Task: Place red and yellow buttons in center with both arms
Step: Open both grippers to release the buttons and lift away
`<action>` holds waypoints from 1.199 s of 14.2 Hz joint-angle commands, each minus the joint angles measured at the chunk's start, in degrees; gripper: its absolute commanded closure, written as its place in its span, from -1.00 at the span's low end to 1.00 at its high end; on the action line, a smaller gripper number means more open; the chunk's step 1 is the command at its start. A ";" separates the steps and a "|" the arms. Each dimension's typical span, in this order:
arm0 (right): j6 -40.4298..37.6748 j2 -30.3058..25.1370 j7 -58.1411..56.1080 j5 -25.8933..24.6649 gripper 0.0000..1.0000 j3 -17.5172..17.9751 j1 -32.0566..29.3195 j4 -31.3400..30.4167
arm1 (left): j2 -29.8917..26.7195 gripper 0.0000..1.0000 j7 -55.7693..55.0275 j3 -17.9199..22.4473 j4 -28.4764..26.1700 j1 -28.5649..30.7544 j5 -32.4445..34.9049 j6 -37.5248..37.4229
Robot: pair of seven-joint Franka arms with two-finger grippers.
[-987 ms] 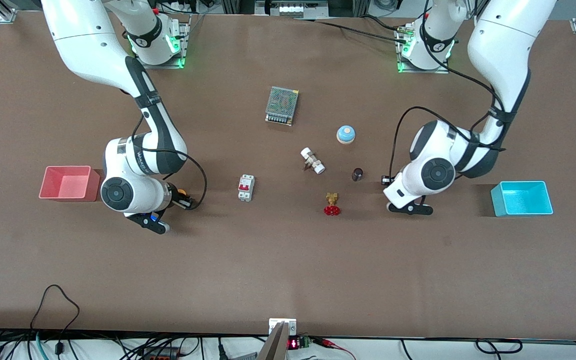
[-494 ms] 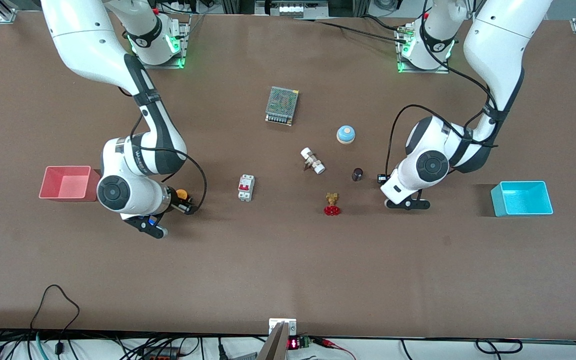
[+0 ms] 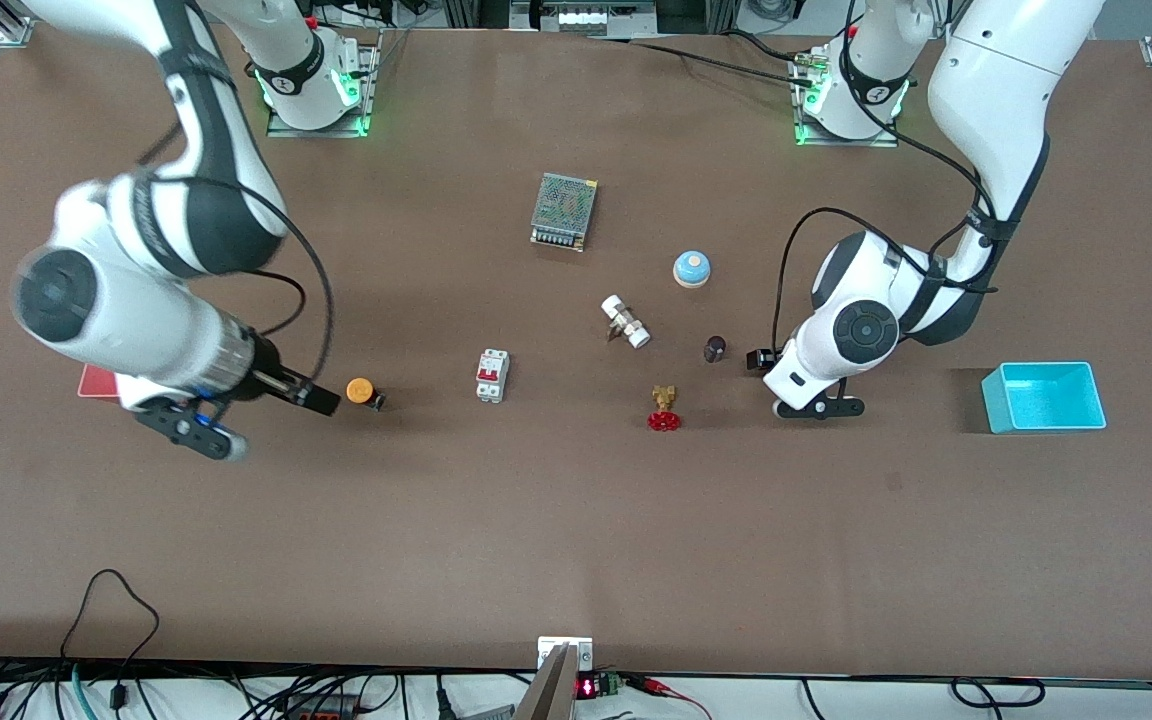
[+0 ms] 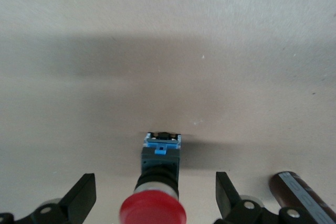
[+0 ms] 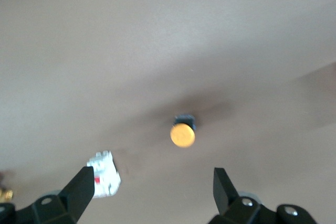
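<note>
Since the coming move turns on how each button lies to its jaws, I log those first. Item one, red button (image 4: 153, 214): on the tabletop toward the left arm's end, lying on its side, red cap toward the wrist camera and blue-and-black body pointing away, so its long axis runs straight out along the approach line. It sits between the left gripper (image 4: 152, 203) fingers, which stand spread wide on either side and not touching it; I judge a plain closing would catch the body just under the cap. In the front view the button itself is hidden under that arm's wrist (image 3: 841, 345). Item two, yellow button (image 3: 361, 390): resting on the table toward the right arm's end, beside the white breaker (image 3: 492, 376), orange-yellow cap facing the right gripper (image 3: 321, 400). That gripper is raised, jaws parted with nothing in them, the button apart from its fingertips; the right wrist view shows it centred between them but well off. Item three, the center (image 3: 576, 450): bare brown tabletop, farther from the front camera than the brass valve (image 3: 664, 408). A dark cylinder (image 3: 715, 348) lies just beside the left gripper.
</note>
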 commanded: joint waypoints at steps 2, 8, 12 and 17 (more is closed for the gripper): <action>-4.92 -4.26 -6.01 -0.24 -1.00 -0.25 -4.21 -1.31 | -2.33 -1.00 0.65 0.14 10.19 0.20 1.13 -14.98; -9.05 -9.97 -19.88 -7.80 -1.00 -5.43 -5.53 -1.39 | -2.41 -1.00 10.23 0.76 29.98 0.90 1.04 -32.49; -9.24 -12.79 -29.49 -7.36 -1.00 -0.19 -16.85 -1.39 | -6.27 -1.00 14.62 0.05 36.06 3.80 -0.01 -40.23; -11.24 -15.69 -31.15 -8.50 -1.00 4.23 -21.62 -1.83 | -12.69 -1.00 15.59 0.14 35.54 10.46 -4.48 -42.62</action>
